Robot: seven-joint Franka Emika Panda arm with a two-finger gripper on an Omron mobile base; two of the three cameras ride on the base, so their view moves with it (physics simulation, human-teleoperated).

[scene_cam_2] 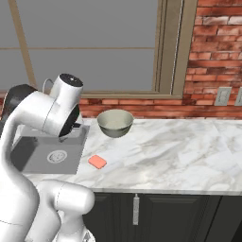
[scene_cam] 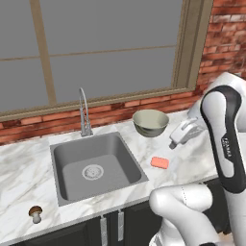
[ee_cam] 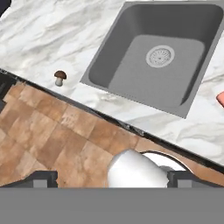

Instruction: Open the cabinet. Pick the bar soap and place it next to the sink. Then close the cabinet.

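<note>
The salmon-pink bar soap lies flat on the marble counter just right of the sink. In the hand view the soap peeks in at the right edge, beside the sink. My gripper hangs in the air high in front of the counter, well short of the bowl. It is open, with its tips far apart and nothing between them. Cabinet doors are in view below the counter.
A grey-green bowl stands behind the soap. A small mushroom sits at the counter's front left. The faucet rises behind the basin. Black under-counter doors run below, and wall outlets sit at the right.
</note>
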